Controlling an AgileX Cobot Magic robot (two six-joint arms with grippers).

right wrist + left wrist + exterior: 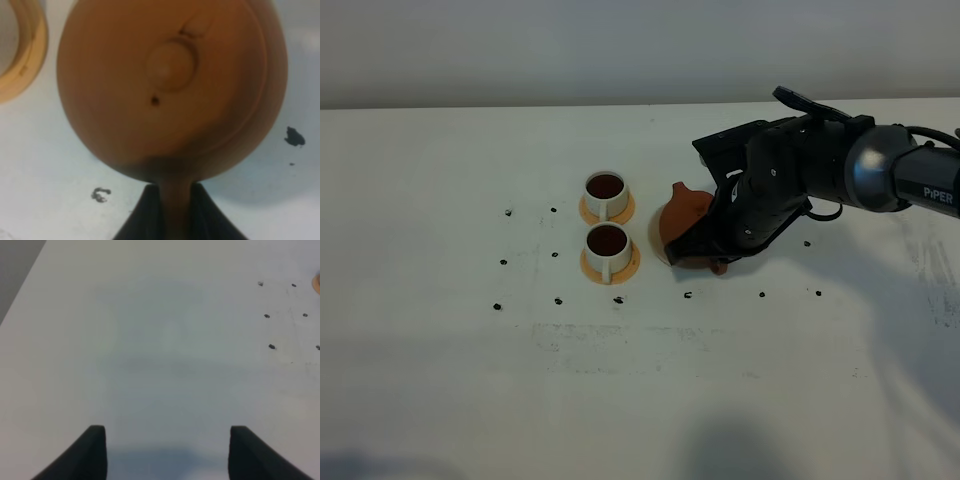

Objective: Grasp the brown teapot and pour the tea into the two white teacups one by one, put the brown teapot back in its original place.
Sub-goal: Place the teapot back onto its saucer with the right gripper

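Teapot (682, 215), brown clay, sat right of the two filled white teacups (606, 238), its stubby handle clamped in the right gripper (176, 205). Left gripper (167, 452) hovered over bare table (150, 340), jaws apart.

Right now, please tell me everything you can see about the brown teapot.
The brown teapot is a round, squat pot that looks like matte reddish-brown clay. Its lid has a round knob and a small vent hole beside it, seen in the right wrist view. It has a short spout and a stubby side handle. The right gripper has its jaws shut on that handle. The pot sits right of the two white teacups, which are full of dark tea, over a pale round coaster. Whether it rests on it or is slightly lifted, I cannot tell.
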